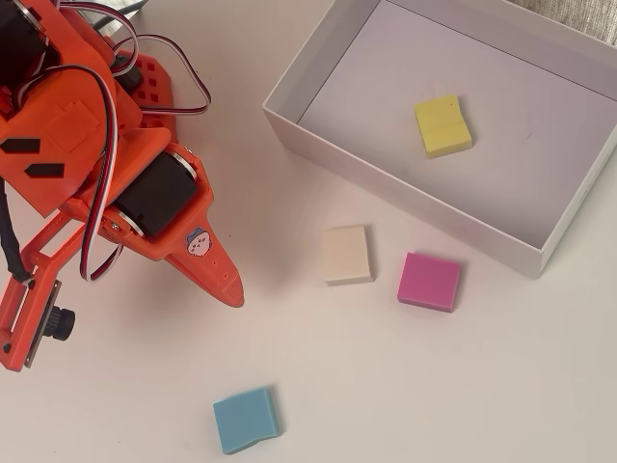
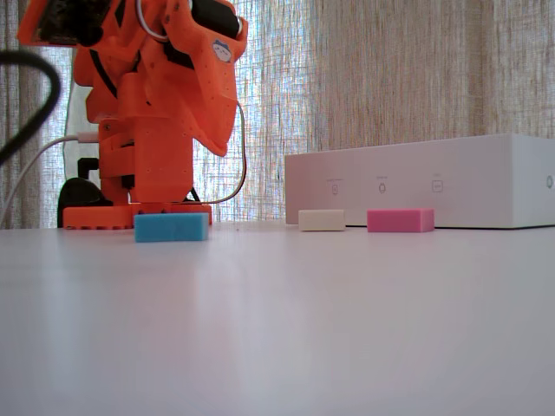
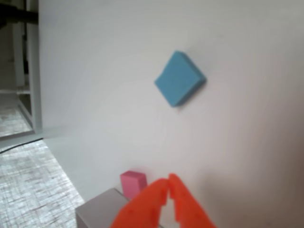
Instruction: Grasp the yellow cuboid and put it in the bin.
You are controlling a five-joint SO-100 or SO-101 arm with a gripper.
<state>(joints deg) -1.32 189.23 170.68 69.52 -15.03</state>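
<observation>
Inside bin (image 1: pixel 318 72), yellow cuboid (image 1: pixel 442 125) well apart from end effector (image 1: pixel 231 289).

Hidden, cropped and blurred parts

In the fixed view the bin (image 2: pixel 416 186) wall hides its floor and contents, and its right end runs off-frame; the near counter (image 2: pixel 277 347) is blurred. In the wrist view the tool (image 3: pixel 168 186) is cut off below, the pink block (image 3: pixel 133 183) half hidden behind the bin's corner.
</observation>
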